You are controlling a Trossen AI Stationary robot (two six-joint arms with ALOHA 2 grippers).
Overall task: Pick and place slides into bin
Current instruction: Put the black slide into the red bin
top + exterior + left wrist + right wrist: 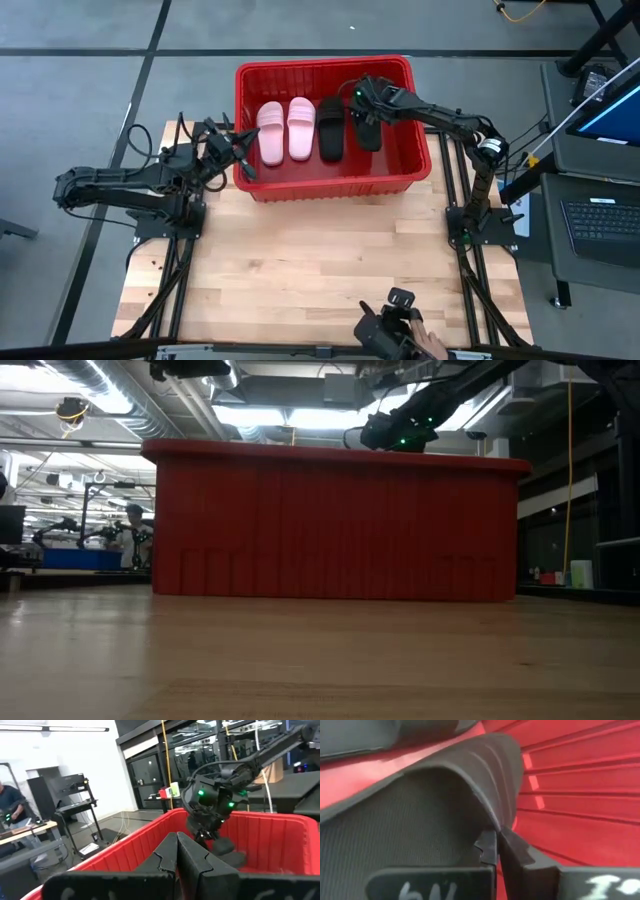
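Right, red bin point(325, 185) sits at far edge of wooden surface point(320, 270); wide bare wood on near side of bin. Inside bin, abreast: two pink slides point(286, 130), black slide point(331, 128), second black slide point(367, 130). Right end effector point(360, 103) over bin's far side, fingers pinched shut on second black slide's strap. Left end effector point(243, 150) at bin's left wall, fingers together, holding nothing.

Overhead ceiling strips point(250, 415) are glaring in low view, backlighting the bin point(335, 525). High view is reading evenly lit, soft shadows. Right wrist close-up is blurring.
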